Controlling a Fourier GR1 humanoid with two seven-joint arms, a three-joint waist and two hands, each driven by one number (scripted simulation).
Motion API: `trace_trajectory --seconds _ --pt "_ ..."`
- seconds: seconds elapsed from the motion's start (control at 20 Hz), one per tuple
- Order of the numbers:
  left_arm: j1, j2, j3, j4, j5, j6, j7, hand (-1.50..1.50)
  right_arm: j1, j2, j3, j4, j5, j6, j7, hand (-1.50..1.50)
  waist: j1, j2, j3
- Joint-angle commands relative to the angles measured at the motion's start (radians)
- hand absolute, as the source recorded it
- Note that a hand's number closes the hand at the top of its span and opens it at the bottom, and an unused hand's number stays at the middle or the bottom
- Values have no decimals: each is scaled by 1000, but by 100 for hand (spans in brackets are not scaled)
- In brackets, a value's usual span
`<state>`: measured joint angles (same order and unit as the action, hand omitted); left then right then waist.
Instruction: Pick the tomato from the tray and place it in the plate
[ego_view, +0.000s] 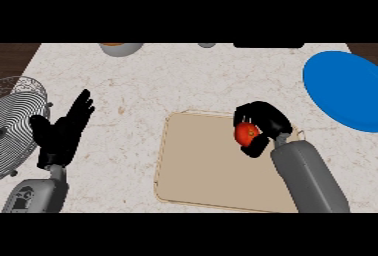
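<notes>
Right hand (260, 125) sits at centre-right of the frame, fingers and thumb curled round the tomato (247, 133), over the upper right corner of the tan tray (207, 170). I cannot tell whether the tomato is clear of the tray surface. Blue plate (343, 90) lies at the upper right edge, apart from the tray. Left hand (63, 132) rests at lower left, fingers straight and spread, beside a wire rack (18, 115). My plan: lift before I translate, carry up and right, keep the curl closed until the tomato is over the plate's middle, then lower and open, since it may roll.
</notes>
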<state>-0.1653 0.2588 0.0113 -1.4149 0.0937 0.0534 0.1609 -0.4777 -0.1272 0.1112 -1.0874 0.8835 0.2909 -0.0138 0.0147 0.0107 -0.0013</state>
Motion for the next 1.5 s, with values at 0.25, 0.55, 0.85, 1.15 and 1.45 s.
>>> trace_trajectory --seconds 0.25,0.55,0.85,1.15,1.45 --pt "-18 -3 0 17 -5 -7 -13 0 -242 -10 -176 45 178 -470 311 150 14 -1 1" --pt "-31 -4 4 4 -5 4 30 0 -274 -55 -222 72 329 -710 445 150 0 -7 1" --pt "3 -6 16 22 -14 -9 -7 0 -359 -114 -357 190 235 -753 462 150 -3 -7 1" --pt "-32 10 34 6 -13 -25 20 0 -359 -218 -472 388 115 -871 299 150 2 -4 2" --pt "-49 -62 -20 34 -82 36 4 0 -363 -343 -559 569 21 -901 134 150 6 -1 3"
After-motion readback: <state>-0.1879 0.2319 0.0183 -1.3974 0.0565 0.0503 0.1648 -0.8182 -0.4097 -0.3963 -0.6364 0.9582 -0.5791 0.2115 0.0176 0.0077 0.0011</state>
